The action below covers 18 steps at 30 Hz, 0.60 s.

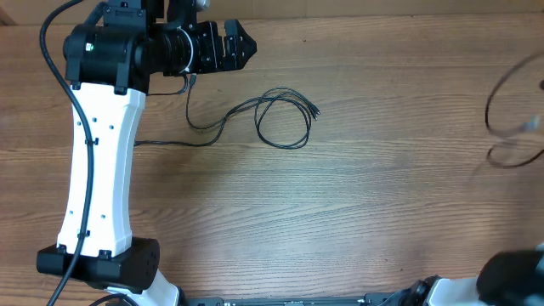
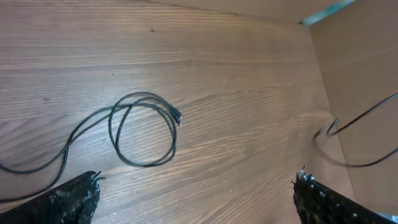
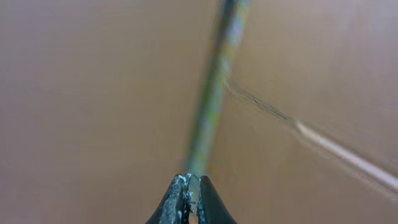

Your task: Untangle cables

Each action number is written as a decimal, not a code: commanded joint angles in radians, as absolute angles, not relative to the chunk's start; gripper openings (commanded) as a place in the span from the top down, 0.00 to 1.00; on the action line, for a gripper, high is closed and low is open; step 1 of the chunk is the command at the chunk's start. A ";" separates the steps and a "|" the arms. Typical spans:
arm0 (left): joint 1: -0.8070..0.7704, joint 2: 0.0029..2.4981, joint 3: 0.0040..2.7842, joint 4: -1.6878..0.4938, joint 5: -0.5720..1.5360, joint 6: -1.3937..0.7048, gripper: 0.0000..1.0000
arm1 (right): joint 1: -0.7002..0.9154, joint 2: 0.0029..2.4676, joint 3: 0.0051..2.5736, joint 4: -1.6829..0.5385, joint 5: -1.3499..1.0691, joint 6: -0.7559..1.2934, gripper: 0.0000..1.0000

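Two cables show, well apart. One, a looped cable (image 2: 147, 165), lies flat near the table's (image 1: 340, 212) far edge, left of middle. Its plug tips (image 1: 314, 110) sit on the loop's right side and its tail trails toward the left edge. The other, a blurred cable (image 1: 490, 110), is at the right edge.

The left gripper (image 2: 198, 178) hangs near the far edge, a bit left of middle, with its fingers spread wide and nothing between them. The right gripper (image 3: 189, 186) has its jaws pressed together; whether they nip a strand I cannot tell.

The remaining work looks to be undoing that loop. A good pick would be low and square on the plug end, pinching just behind the tips and clear of the crossing. A slow pull toward open table would let the coil unroll rather than tighten.
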State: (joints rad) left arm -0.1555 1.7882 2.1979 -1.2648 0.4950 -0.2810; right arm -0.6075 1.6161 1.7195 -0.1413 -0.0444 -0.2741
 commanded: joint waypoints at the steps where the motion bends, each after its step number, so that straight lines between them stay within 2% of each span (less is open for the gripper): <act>1: -0.157 1.801 2.194 -1.265 0.487 -0.277 0.00 | -0.696 1.723 1.721 -0.144 0.035 -0.401 0.96; 12: -0.157 1.801 2.194 -1.263 0.449 -0.276 0.00 | -0.884 1.813 1.722 0.081 0.013 -0.535 0.96; 18: -0.157 1.801 2.194 -1.252 0.355 -0.277 0.00 | -1.031 1.813 1.722 0.021 -0.014 -0.558 0.96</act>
State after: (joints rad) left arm -0.1555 1.7901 2.1979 -1.2644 0.4091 -0.2810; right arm -0.9764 1.8366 1.7073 0.0505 0.0006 -0.5377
